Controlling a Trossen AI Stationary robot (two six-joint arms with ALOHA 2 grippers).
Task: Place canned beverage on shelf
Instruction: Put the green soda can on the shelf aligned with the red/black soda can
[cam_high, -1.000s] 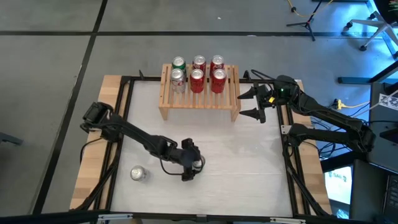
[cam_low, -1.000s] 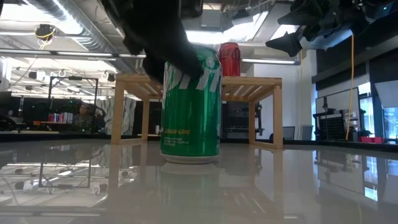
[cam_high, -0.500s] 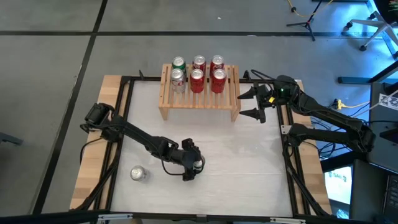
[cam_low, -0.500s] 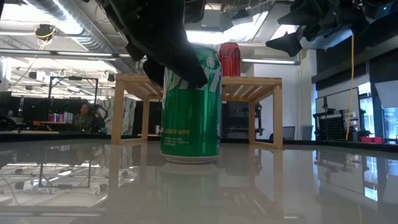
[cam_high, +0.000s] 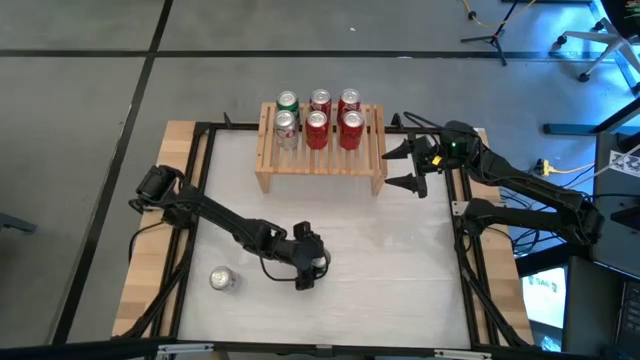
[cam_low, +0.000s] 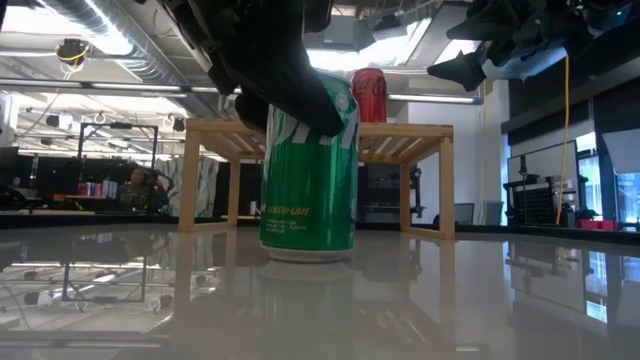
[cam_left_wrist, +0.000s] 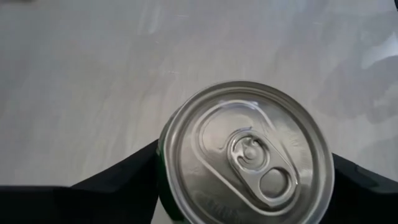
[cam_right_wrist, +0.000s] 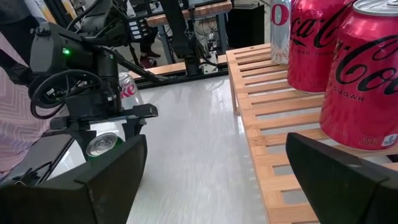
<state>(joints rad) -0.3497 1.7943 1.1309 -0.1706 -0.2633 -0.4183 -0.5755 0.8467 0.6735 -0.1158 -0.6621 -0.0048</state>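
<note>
A green lemon-lime can (cam_low: 308, 190) stands upright on the white table near its front edge, with its silver lid (cam_left_wrist: 249, 155) facing up. My left gripper (cam_high: 306, 272) comes down on it and is closing on it. The light wooden shelf (cam_high: 320, 165) stands at the table's far side on its side legs. It carries several cans (cam_high: 318, 120), mostly red. My right gripper (cam_high: 412, 167) hangs open in the air just off the shelf's right end, with nothing between its fingers. My left gripper has the green can between its two fingers, on the upper side wall just under the rim (cam_left_wrist: 163, 155). One finger (cam_left_wrist: 118, 180) lies on each opposite side. The fingers slant down from the table's left. The can stands upright with its bottom (cam_low: 306, 255) on the table.
A silver can (cam_high: 222, 279) stands on the table's near left, beside my left arm. Free slats (cam_right_wrist: 273, 137) show on the shelf in front of and beside the red cans. A black frame (cam_high: 460, 250) runs round the table.
In the low view my left gripper's finger has come a little farther across the green can's upper part. The can has stayed upright on the table.
</note>
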